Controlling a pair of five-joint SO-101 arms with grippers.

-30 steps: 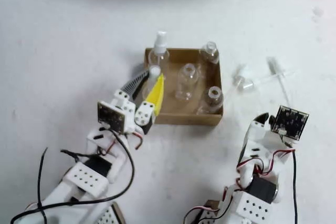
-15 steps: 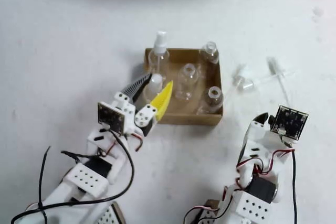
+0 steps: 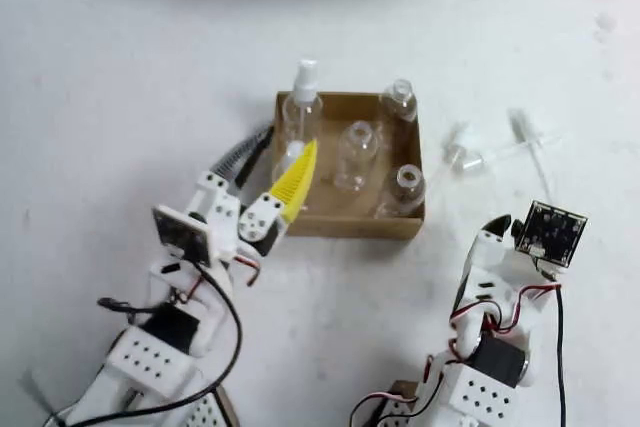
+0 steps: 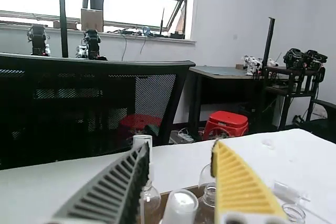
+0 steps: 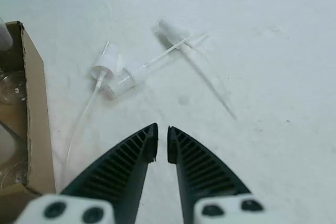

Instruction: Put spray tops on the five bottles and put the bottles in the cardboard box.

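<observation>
Capping step | your left gripper (image 3: pixel 290 142), fingers spread, straddles a white-capped clear plastic bottle (image 4: pixel 181 203) inside the brown cardboard box (image 3: pixel 350 225) | right gripper (image 5: pixel 160 129), fingers nearly together | next, likely: grasp loose white spray tops (image 5: pixel 113 69) beside box.

Five bottles (image 3: pixel 355 152) stand in one box (image 3: pixel 345 225). Two of them wear spray tops (image 3: pixel 305 72), and three are open. Three loose tops (image 5: pixel 127 74) lie on the surface (image 3: pixel 120 77).
</observation>
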